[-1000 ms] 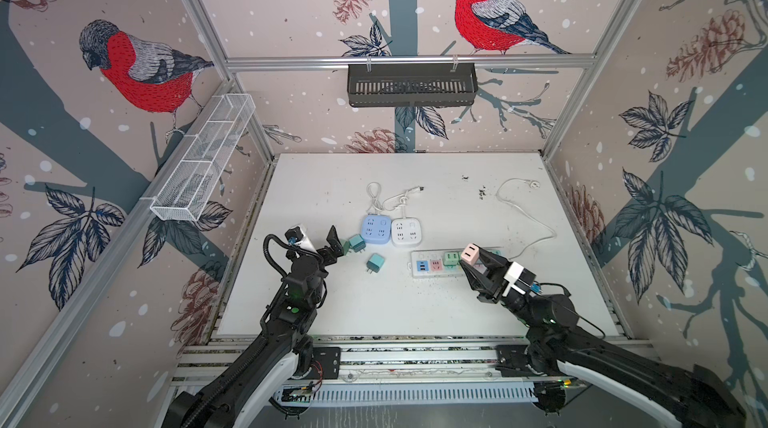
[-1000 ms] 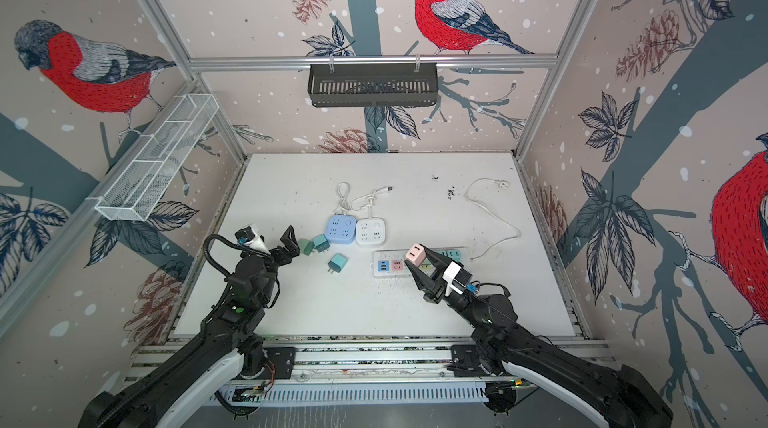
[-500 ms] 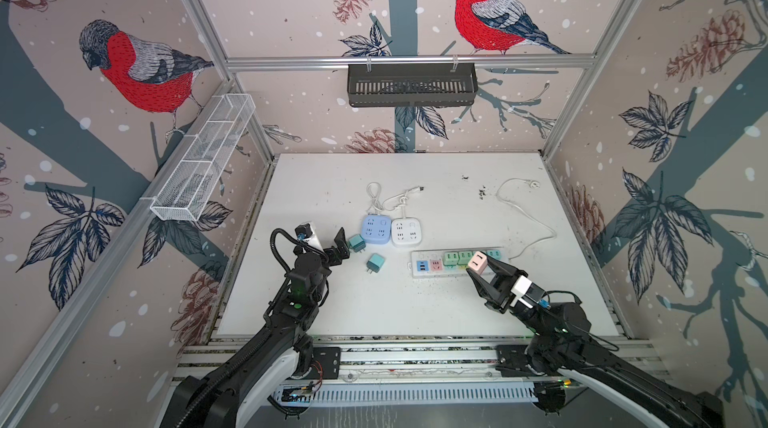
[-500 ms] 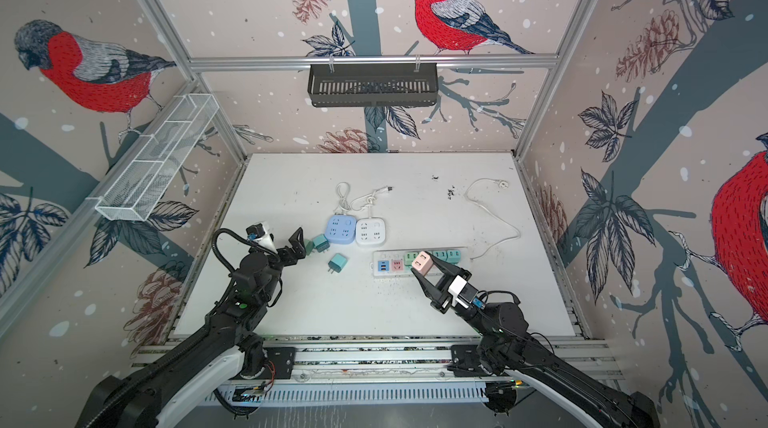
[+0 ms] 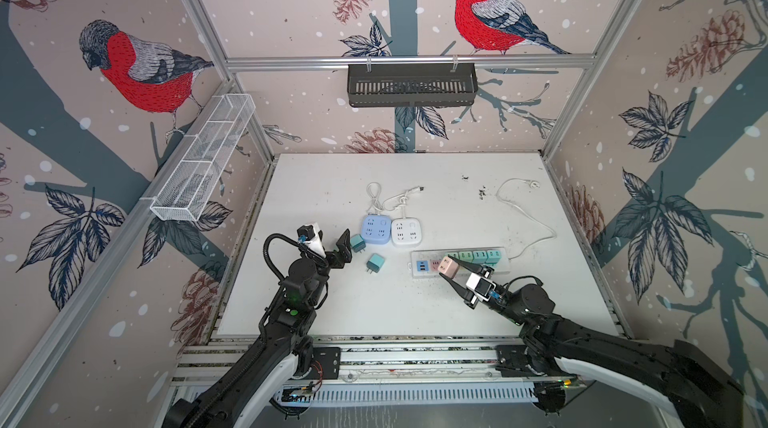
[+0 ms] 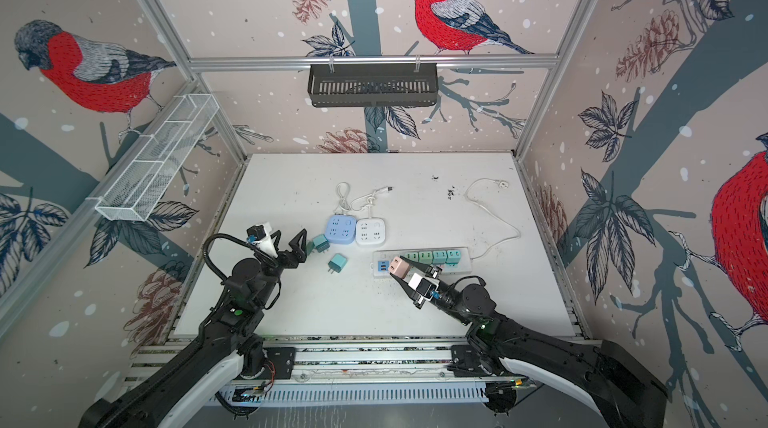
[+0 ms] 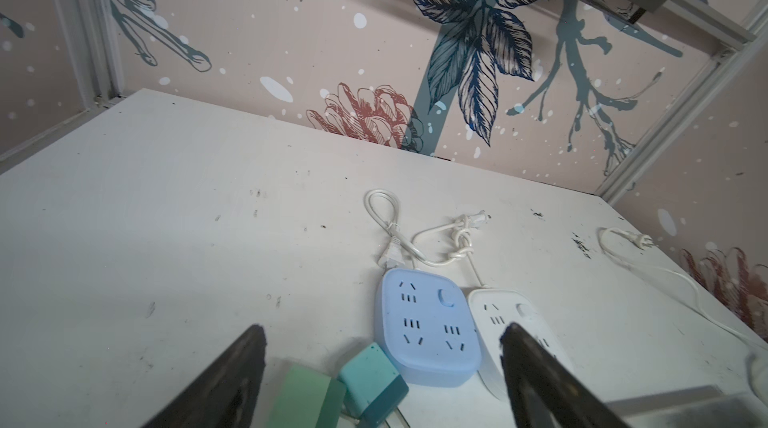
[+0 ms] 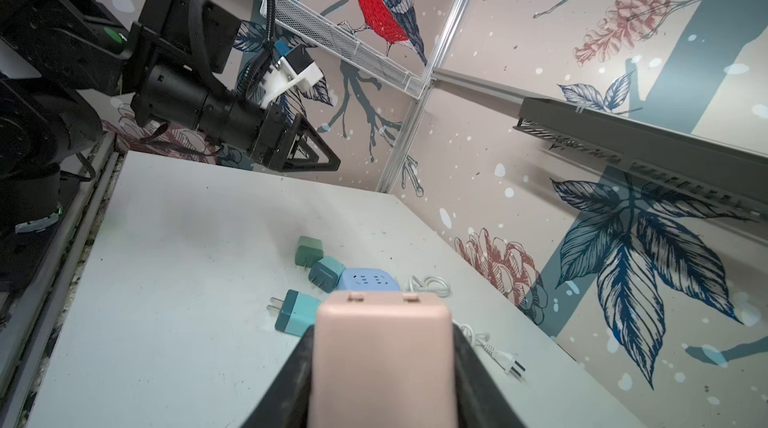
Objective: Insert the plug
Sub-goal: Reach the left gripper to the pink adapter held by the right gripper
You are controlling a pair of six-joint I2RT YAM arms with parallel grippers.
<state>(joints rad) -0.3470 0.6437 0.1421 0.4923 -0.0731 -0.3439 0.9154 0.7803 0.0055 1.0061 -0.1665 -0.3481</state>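
Note:
A pink plug (image 5: 448, 267) (image 6: 400, 267) fills the right wrist view (image 8: 382, 359), and my right gripper (image 5: 451, 269) is shut on its sides. It hangs over the left part of the white power strip (image 5: 505, 267) (image 6: 466, 267), just left of several green plugs (image 5: 478, 256) seated in a row. Its prongs are hidden. My left gripper (image 6: 289, 241) (image 7: 382, 330) is open and empty, just left of a green plug (image 7: 305, 397) and a teal plug (image 7: 374, 380) (image 5: 357, 242) lying on the table.
A third loose teal plug (image 5: 376, 262) lies between the arms. A blue square socket (image 5: 376, 229) and a white one (image 5: 406, 232) sit behind it with knotted cords (image 5: 395, 201). The strip's cable (image 5: 523, 214) loops towards the back right.
My right gripper has carried the pink plug left along the strip and lower. The left gripper has turned slightly beside the loose plugs.

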